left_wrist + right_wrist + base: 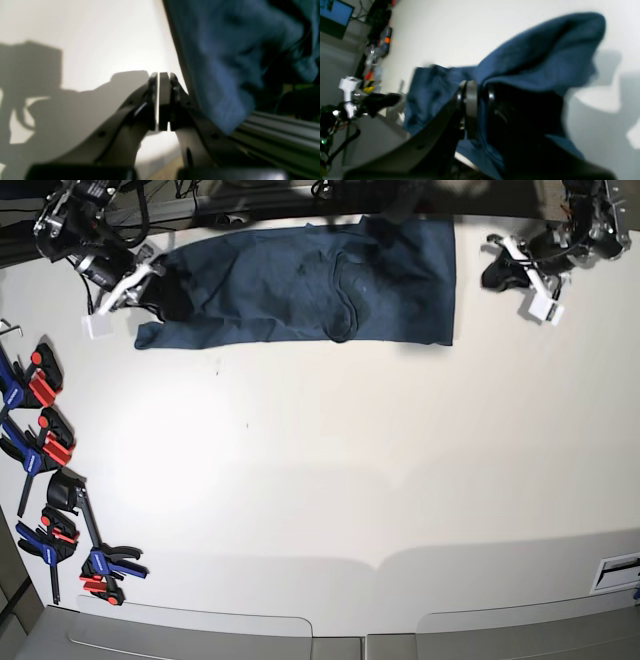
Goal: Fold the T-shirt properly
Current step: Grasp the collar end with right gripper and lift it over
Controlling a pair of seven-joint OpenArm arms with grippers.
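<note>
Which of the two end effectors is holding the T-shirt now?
The right end effector: it is shut on the T-shirt at the cloth's end. The left end effector is shut on nothing, beside the cloth.

Both arms are black, each end effector with dark flat fingers and a white block near the wrist

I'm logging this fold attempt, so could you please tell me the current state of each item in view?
T-shirt: lying at the table's far edge, partly folded and wrinkled, one end lifted.
Right gripper: shut on the T-shirt's end.
Left gripper: shut, empty, beside the T-shirt.
Clamps: lying unused along the table's edge.
</note>
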